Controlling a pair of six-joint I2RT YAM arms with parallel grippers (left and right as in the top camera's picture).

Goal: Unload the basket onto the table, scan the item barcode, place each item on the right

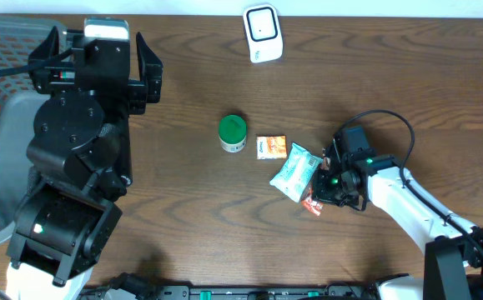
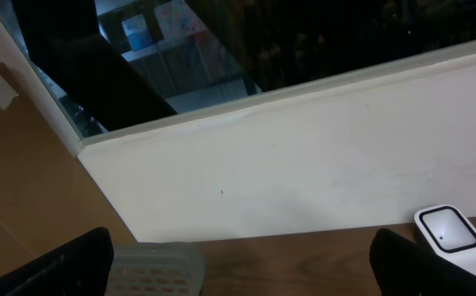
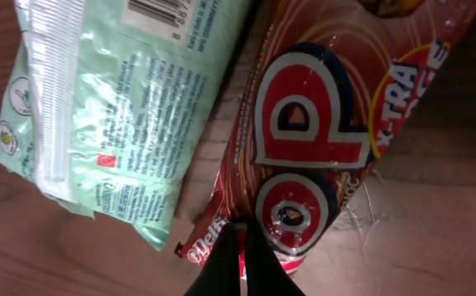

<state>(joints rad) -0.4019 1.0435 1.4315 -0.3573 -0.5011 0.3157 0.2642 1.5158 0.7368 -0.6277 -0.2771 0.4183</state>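
Red candy wrapper (image 3: pixel 311 140) lies flat on the counter (image 1: pixel 391 75), just beside a mint-green snack pouch (image 3: pixel 114 107) (its barcode faces up). The right gripper (image 3: pixel 242 247) is closed, its tips at the wrapper's lower edge. The left gripper (image 2: pixel 238 275) hangs wide open and empty, well apart from both, with the white scanner (image 1: pixel 262 33) off to its side.

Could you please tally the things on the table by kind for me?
Packets: 3, namely the orange packet, the pale green packet and the red wrapper
Jars: 1, the green-lidded jar
Scanners: 1, the white scanner
Total: 5
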